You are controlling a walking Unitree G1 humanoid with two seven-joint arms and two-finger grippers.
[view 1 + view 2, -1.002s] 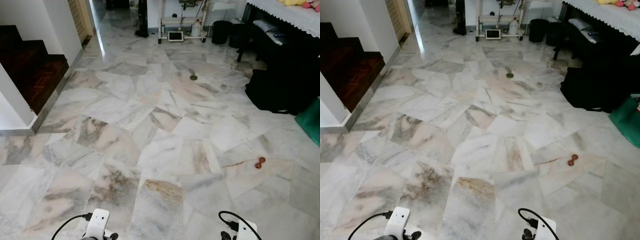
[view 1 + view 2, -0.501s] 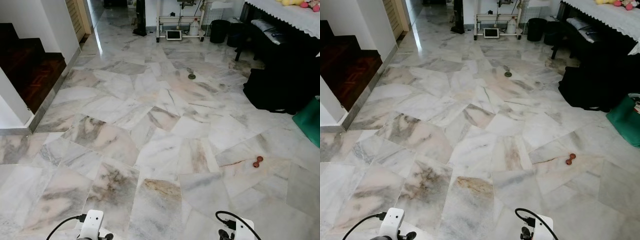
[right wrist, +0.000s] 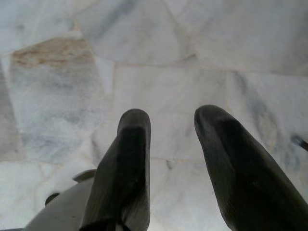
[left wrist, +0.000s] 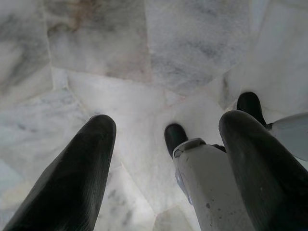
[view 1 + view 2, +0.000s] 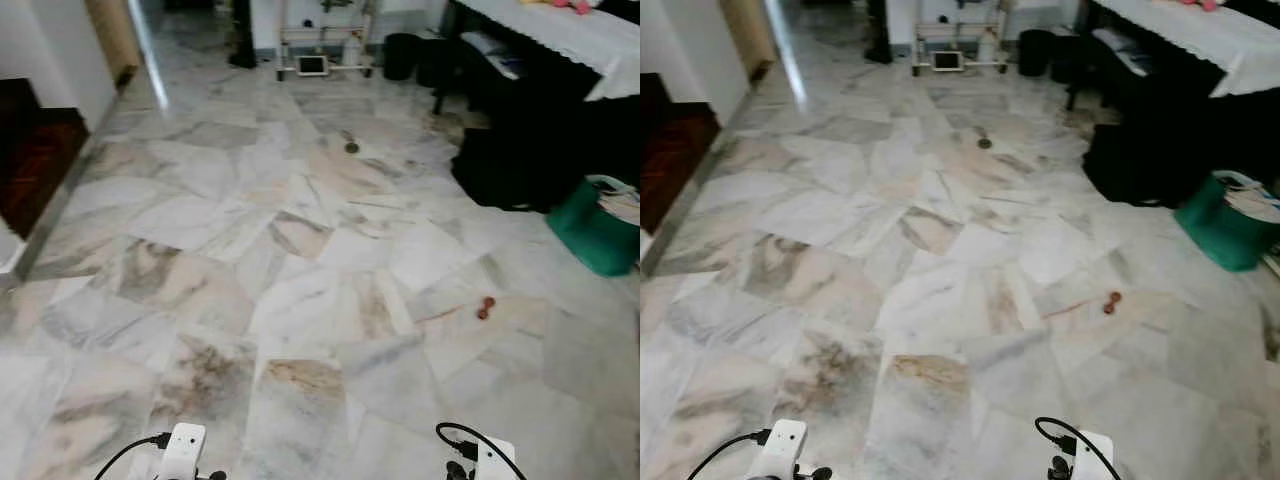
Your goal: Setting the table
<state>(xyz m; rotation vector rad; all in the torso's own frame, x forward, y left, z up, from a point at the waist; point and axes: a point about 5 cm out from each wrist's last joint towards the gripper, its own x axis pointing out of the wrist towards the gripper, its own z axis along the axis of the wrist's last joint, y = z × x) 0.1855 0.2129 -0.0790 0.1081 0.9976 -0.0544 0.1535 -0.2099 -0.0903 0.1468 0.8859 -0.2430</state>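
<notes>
A table with a white lace cloth (image 5: 560, 25) stands at the far right, across a marble floor. My left gripper (image 4: 168, 125) hangs low over the floor, open, with nothing between its black fingers (image 4: 86, 163); my own feet show beneath it. My right gripper (image 3: 172, 118) also points down at the marble, open and empty. The white tops of both wrists, left (image 5: 183, 448) and right (image 5: 492, 460), peek in at the bottom of the eye views.
A green basket (image 5: 595, 235) and a black bag (image 5: 500, 165) sit on the floor by the table. A small red-brown object (image 5: 486, 306) lies right of centre, a drain (image 5: 351, 148) farther on. Dark wooden stairs (image 5: 30, 160) are on the left, a white rack (image 5: 315, 60) at the back.
The camera has swung to the right, so the whole scene has slid left and the green basket has come into view. Both arms still hang as before.
</notes>
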